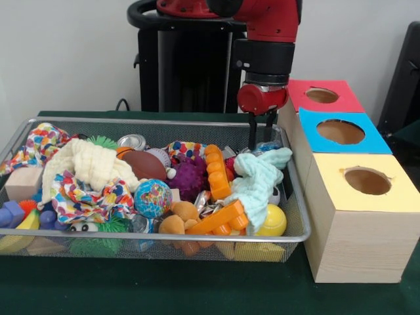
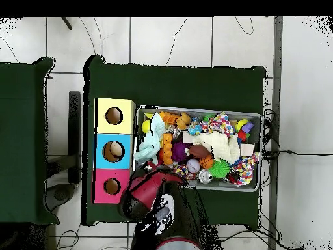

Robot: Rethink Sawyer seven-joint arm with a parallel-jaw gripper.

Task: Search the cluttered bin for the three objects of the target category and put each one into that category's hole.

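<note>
Wrinkly bluish see-through plastic piece [image 1: 268, 146], beneath claw [image 1: 261, 141], bin [image 1: 296, 197] corner

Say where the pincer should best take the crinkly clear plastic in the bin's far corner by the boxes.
Probably its raised crumpled top, from straight above. The clear plastic sits wedged between the mesh wall of the bin and the mint cloth, so sideways approaches look blocked, while its wrinkles offer soft ridges to pinch. The pincer hangs right there.
</note>
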